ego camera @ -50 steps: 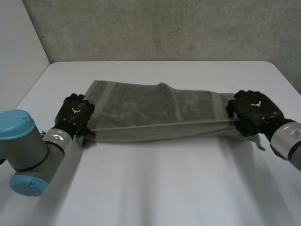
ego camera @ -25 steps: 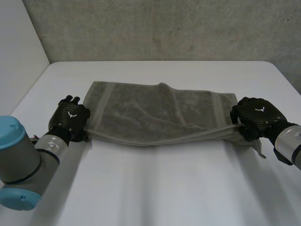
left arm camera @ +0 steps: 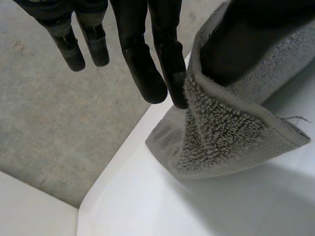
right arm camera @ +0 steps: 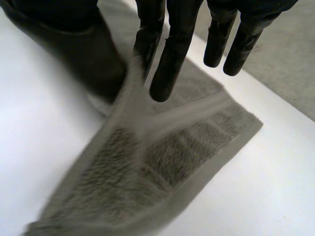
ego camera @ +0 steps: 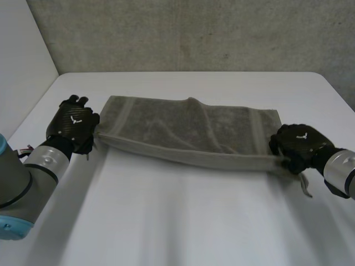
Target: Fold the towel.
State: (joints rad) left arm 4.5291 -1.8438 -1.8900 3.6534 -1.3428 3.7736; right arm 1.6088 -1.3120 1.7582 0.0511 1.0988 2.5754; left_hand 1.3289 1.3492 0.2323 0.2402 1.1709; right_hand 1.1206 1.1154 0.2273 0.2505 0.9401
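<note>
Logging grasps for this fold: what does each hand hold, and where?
Both pinch the towel: the left hand its near left corner, the right hand its near right corner.

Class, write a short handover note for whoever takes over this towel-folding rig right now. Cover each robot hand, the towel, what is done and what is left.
Left robot hand: shut on the towel, pinching its near left corner between thumb and fingers.
Right robot hand: shut on the towel, pinching its near right corner.
Towel: stretched lengthwise across the white table, near edge taut between the two hands, with a ridge mid-cloth.
Done: both near corners gripped. I cannot tell whether a fold is already in.
Left: probably carry the near edge over to the far edge, lay it down and release.
</note>
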